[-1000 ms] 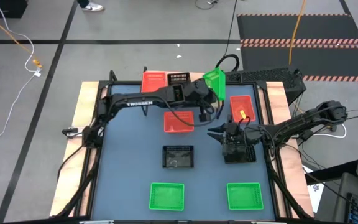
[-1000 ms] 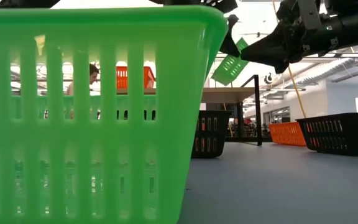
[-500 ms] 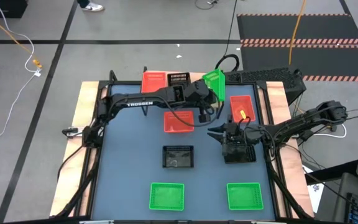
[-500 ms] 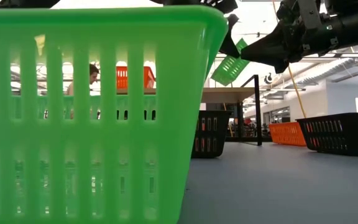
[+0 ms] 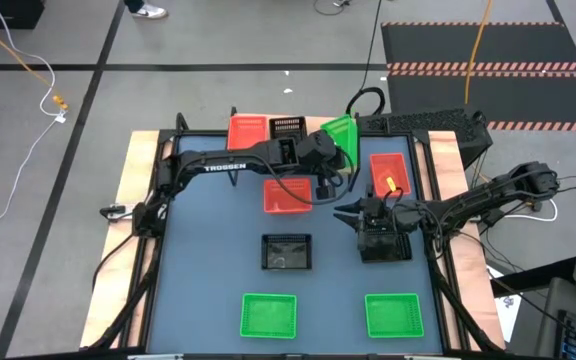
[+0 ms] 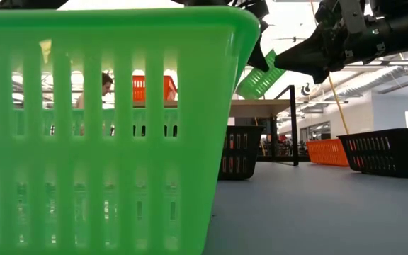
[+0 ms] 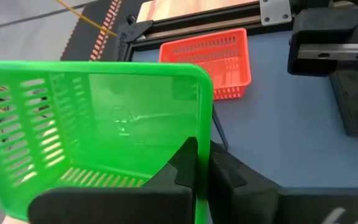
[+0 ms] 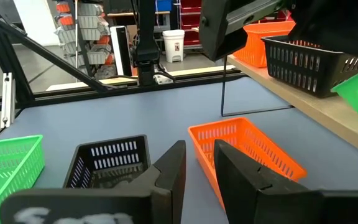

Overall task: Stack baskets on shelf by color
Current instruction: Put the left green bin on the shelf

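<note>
Left gripper (image 7: pixel 194 163) pinches the rim of a tilted green basket (image 5: pixel 341 131), upper centre, above the shelf's (image 6: pixel 261 108) bare right end beside the black basket (image 5: pixel 287 126). Right gripper (image 5: pixel 351 214), fingers narrowly parted, hangs mid-right over another black basket (image 5: pixel 386 243) on the desk (image 5: pixel 208 260).

green basket (image 5: pixel 340 131) tilted, held aloft at shelf's (image 8: pixel 328 113) right end | red (image 5: pixel 248 130) and black (image 5: pixel 287 127) baskets on shelf | six on table
</note>
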Controlling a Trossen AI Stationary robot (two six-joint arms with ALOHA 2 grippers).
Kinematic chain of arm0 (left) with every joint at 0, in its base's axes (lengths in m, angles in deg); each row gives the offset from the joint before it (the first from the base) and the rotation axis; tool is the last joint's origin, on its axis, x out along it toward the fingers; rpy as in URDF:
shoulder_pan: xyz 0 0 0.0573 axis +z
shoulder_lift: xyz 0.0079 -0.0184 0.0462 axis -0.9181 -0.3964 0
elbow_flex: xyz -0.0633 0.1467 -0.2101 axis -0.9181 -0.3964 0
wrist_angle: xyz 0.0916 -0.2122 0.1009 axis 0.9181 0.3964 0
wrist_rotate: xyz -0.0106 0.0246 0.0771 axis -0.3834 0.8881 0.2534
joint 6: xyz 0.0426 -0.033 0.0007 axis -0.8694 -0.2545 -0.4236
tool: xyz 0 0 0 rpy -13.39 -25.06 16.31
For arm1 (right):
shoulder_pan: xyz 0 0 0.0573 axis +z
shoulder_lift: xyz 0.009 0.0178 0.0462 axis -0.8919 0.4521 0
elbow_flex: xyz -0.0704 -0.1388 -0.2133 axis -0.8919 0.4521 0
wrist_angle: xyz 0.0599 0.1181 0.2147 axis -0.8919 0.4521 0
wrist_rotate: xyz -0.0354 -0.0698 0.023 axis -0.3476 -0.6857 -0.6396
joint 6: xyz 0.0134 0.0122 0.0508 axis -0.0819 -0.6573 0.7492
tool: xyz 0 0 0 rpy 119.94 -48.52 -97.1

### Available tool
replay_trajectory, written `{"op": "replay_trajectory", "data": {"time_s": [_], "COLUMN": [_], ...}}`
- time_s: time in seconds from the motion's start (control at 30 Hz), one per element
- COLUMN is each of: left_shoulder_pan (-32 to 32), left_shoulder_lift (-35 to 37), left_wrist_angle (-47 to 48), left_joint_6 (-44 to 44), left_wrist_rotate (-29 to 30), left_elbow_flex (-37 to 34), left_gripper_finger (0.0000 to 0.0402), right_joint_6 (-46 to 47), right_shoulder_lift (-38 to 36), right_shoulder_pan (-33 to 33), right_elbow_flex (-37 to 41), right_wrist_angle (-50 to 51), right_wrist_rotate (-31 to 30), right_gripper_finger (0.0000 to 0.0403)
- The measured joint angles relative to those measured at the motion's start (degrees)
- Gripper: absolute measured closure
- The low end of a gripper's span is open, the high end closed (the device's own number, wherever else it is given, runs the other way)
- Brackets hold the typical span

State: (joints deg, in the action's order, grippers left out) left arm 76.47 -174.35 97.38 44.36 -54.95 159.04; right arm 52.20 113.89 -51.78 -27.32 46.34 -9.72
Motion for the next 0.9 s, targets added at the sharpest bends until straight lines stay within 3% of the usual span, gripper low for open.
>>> {"op": "replay_trajectory", "data": {"time_s": [0.9], "left_shoulder_pan": [0.0], "left_shoulder_lift": [0.11], "left_wrist_angle": [3.69], "left_joint_6": [0.3], "left_wrist_rotate": [0.09], "left_elbow_flex": [0.0], "left_gripper_finger": [0.0393], "right_joint_6": [0.24], "right_shoulder_lift": [0.0], "right_shoulder_pan": [0.02], "right_elbow_flex": [0.0], "right_wrist_angle": [0.09], "right_wrist_rotate": [0.06], "right_gripper_finger": [0.0323]}}
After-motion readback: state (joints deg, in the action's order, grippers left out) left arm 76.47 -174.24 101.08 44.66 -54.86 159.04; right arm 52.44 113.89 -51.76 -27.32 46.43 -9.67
